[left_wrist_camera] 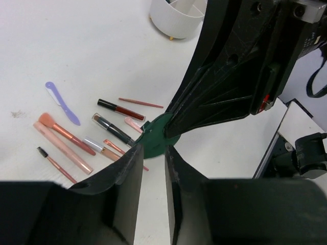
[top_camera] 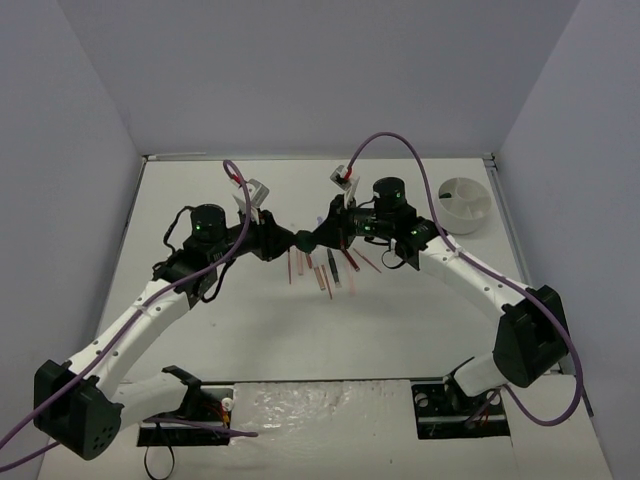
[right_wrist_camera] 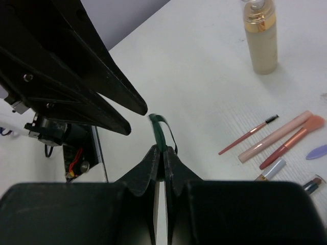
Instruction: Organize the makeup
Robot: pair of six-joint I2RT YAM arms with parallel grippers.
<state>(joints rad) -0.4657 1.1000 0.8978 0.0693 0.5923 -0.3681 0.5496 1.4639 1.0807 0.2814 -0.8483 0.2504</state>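
A dark green round disc (top_camera: pixel 303 239) hangs above the table centre between both grippers. My right gripper (right_wrist_camera: pixel 159 153) is shut on the disc (right_wrist_camera: pixel 161 133), which shows edge-on in that view. My left gripper (left_wrist_camera: pixel 153 153) is open, its jaws a little apart, with its tips right at the disc's (left_wrist_camera: pixel 156 140) near edge. Below lie pink and red sticks (top_camera: pixel 325 270). The left wrist view shows a lilac stick (left_wrist_camera: pixel 62 103), a pink brush (left_wrist_camera: pixel 64 133) and a black tube (left_wrist_camera: pixel 115 128). A clear beige-liquid bottle (right_wrist_camera: pixel 260 38) stands upright.
The white round divided bowl (top_camera: pixel 463 203) stands at the back right and also shows in the left wrist view (left_wrist_camera: pixel 176 15). White walls close in the table on three sides. Both arm bases sit at the near edge.
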